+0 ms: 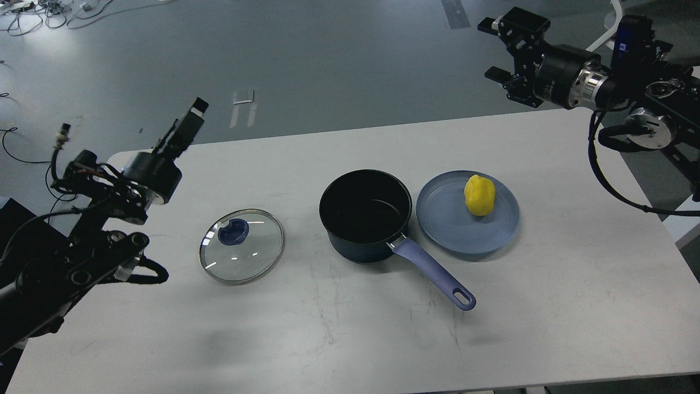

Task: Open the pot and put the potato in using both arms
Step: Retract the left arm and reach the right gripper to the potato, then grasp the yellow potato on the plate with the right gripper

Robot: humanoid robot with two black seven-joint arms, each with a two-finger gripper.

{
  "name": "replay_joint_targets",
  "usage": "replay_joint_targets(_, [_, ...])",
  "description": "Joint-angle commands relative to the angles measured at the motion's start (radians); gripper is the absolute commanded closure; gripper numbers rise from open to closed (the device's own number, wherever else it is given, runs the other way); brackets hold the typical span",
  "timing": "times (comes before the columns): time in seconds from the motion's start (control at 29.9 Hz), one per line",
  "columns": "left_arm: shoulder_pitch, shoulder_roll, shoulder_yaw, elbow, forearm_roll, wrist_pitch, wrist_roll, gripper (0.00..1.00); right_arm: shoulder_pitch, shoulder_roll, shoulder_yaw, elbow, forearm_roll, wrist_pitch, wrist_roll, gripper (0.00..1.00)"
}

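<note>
The black pot stands open at the table's middle, its purple handle pointing front right. Its glass lid with a blue knob lies flat on the table to the pot's left. The yellow potato sits on a blue plate right of the pot. My left gripper is raised above the table's far left edge, well clear of the lid; its fingers cannot be told apart. My right gripper is open and empty, high beyond the far right edge.
The white table holds only the pot, lid and plate. Grey floor with cables lies beyond its far edge. A white chair stands at the back right.
</note>
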Motion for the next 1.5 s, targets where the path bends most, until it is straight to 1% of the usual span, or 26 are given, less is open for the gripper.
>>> replay_joint_targets(0.0, [-0.069,-0.012,-0.003,0.002,-0.286,-0.047,0.161,0.01,0.044,-0.045,-0.178,0.050,-0.290,-0.012,0.038,0.00])
replay_joint_targets(0.03, [-0.079,-0.023,-0.006,0.002,-0.325,-0.049,0.215,0.01,0.044,-0.061,-0.223,0.055,-0.377,-0.014,0.057,0.00])
replay_joint_targets(0.07, [-0.081,-0.028,-0.011,0.002,-0.330,-0.050,0.234,0.01,0.044,-0.066,-0.241,0.055,-0.418,-0.015,0.071,0.00])
replay_joint_targets(0.13, [-0.079,-0.035,-0.031,0.002,-0.329,-0.052,0.257,0.01,0.035,-0.068,-0.278,0.050,-0.526,-0.038,0.097,0.00])
replay_joint_targets(0.2, [-0.072,-0.038,-0.035,0.002,-0.329,-0.053,0.257,0.01,0.026,-0.068,-0.321,0.045,-0.616,-0.083,0.112,0.00])
replay_joint_targets(0.23, [-0.069,-0.040,-0.032,0.002,-0.329,-0.053,0.257,0.01,0.023,-0.068,-0.347,0.041,-0.659,-0.116,0.127,0.00])
replay_joint_targets(0.37, [-0.059,-0.044,-0.026,0.002,-0.327,-0.053,0.254,0.01,0.018,-0.065,-0.409,0.001,-0.740,-0.181,0.144,0.00])
replay_joint_targets(0.5, [-0.059,-0.044,-0.023,0.002,-0.326,-0.053,0.251,0.01,0.017,-0.057,-0.439,-0.020,-0.763,-0.187,0.144,0.00])
replay_joint_targets(0.63, [-0.055,-0.046,-0.020,0.002,-0.326,-0.053,0.225,0.01,0.009,-0.031,-0.441,-0.040,-0.765,-0.190,0.144,0.00])
replay_joint_targets(0.84, [-0.027,-0.058,-0.020,0.002,-0.291,-0.052,0.199,0.01,-0.026,0.049,-0.443,-0.106,-0.765,-0.190,0.144,0.00])
replay_joint_targets(0.97, [-0.018,-0.058,-0.022,0.002,-0.269,-0.052,0.185,0.01,-0.039,0.073,-0.449,-0.131,-0.765,-0.187,0.144,0.00])
replay_joint_targets(1.14, [-0.018,-0.058,-0.020,0.002,-0.267,-0.052,0.183,0.01,-0.040,0.106,-0.489,-0.162,-0.765,-0.187,0.144,0.00])
replay_joint_targets(1.47, [-0.018,-0.058,-0.020,0.002,-0.266,-0.050,0.182,0.01,-0.034,0.182,-0.489,-0.218,-0.765,-0.189,0.144,0.00])
